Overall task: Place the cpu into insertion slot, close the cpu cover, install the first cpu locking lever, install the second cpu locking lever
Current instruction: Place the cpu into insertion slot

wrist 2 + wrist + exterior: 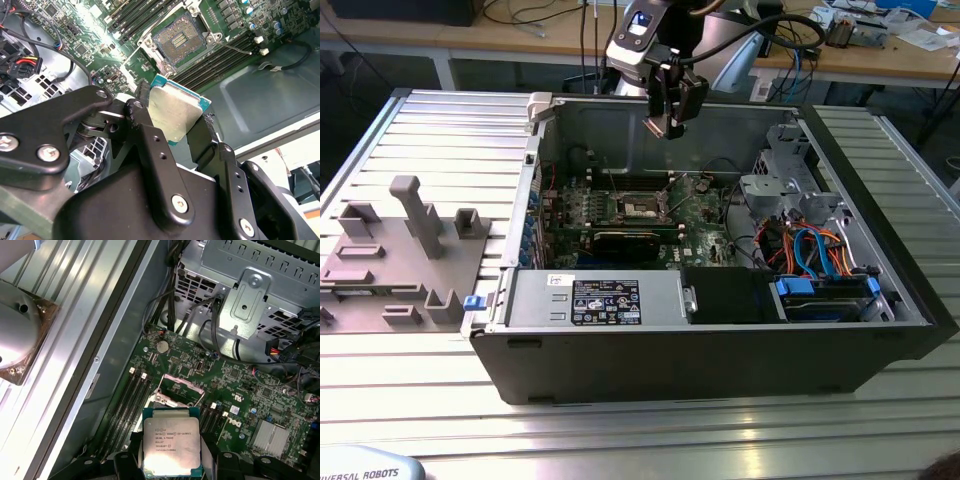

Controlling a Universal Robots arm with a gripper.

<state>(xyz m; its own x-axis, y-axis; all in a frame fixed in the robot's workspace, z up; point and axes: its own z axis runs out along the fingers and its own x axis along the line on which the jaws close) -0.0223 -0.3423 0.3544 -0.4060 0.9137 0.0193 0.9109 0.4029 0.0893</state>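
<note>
**Exterior view:** Step 1 of 4 appears to be in hand. The claw (671, 118) hangs over the open computer case (670, 360) on the bench (620, 430), raised well clear of the insertion slot (642, 207) on the green board.

**Second wrist view:** The claw (176, 107) is clamped on the cpu (172, 120), its 2 black fingers (145, 120) pressing opposite edges of the chip. The chip's gold contact side is turned toward this camera. The insertion slot (180, 37) lies beyond the chip and apart from it, its grid of contacts uncovered. By the look of it, nothing is seated there yet, and the cover and both levers remain to be dealt with.

**First wrist view:** The cpu (171, 445), printed face showing, sits between the claw's jaws just short of the insertion slot (177, 390) and slightly skewed to its frame. Seating it would likely call for squaring the chip to the slot and lowering it flat, without scraping the contacts.
</note>
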